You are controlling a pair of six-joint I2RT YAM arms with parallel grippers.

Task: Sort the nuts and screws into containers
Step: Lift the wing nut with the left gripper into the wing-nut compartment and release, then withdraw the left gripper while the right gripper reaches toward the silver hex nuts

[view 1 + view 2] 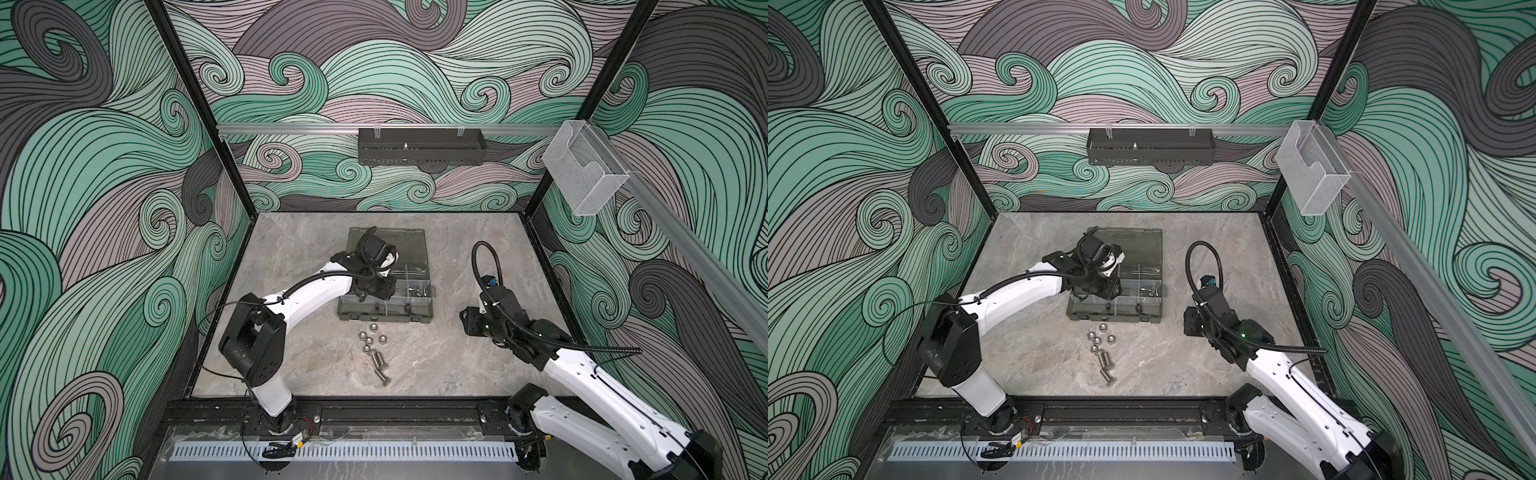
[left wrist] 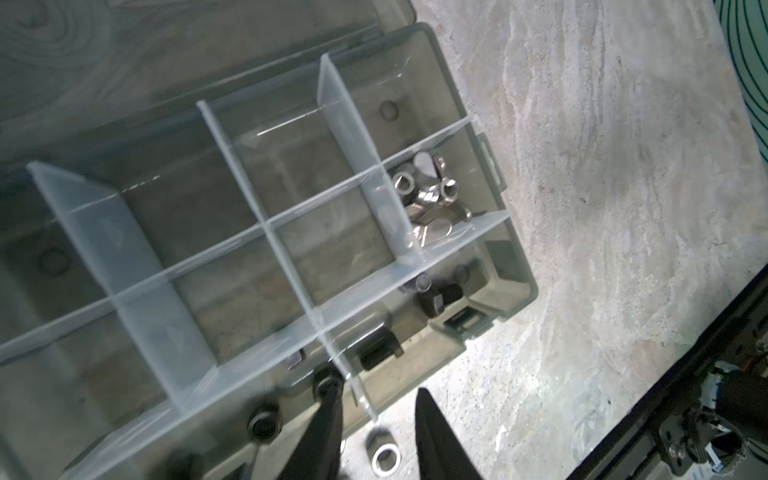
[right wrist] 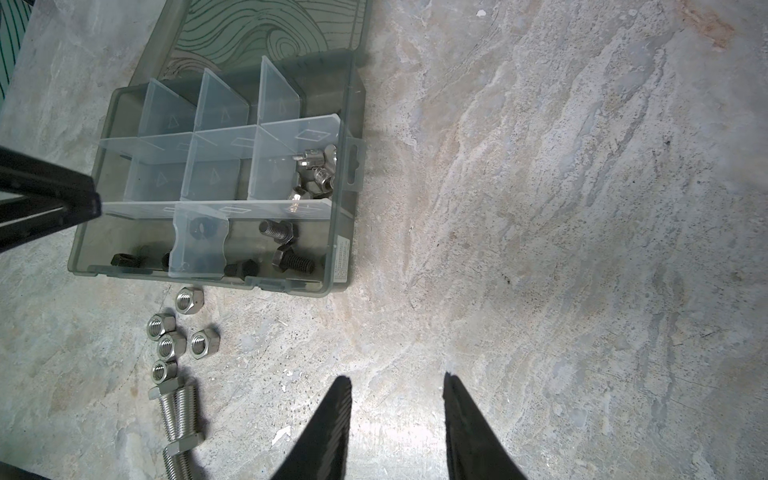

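Observation:
The smoky-grey case of containers [image 1: 384, 318] [image 1: 1113, 318] lies open mid-table. My left gripper [image 2: 376, 395] hangs open over its front edge, nothing between the fingers; a black nut [image 2: 325, 381] lies in the front compartment at one fingertip, another black nut [image 2: 264, 422] beside it. Silver nuts [image 2: 428, 187] [image 3: 316, 178] fill a right-hand compartment, and black screws [image 3: 286, 249] lie in the front right one. On the table in front of the case sit several silver nuts [image 1: 370, 337] [image 3: 166, 345] and silver screws [image 1: 377, 362] [image 3: 176, 411]. My right gripper [image 3: 397, 380] [image 1: 466, 322] is open over bare table to the right of the case.
The case's lid [image 1: 401, 241] lies flat behind it. A black perforated tray [image 1: 419, 145] hangs on the back wall and a silvery-white wire-mesh basket [image 1: 586, 174] on the right rail. The black frame rail [image 1: 374, 409] borders the table's front edge.

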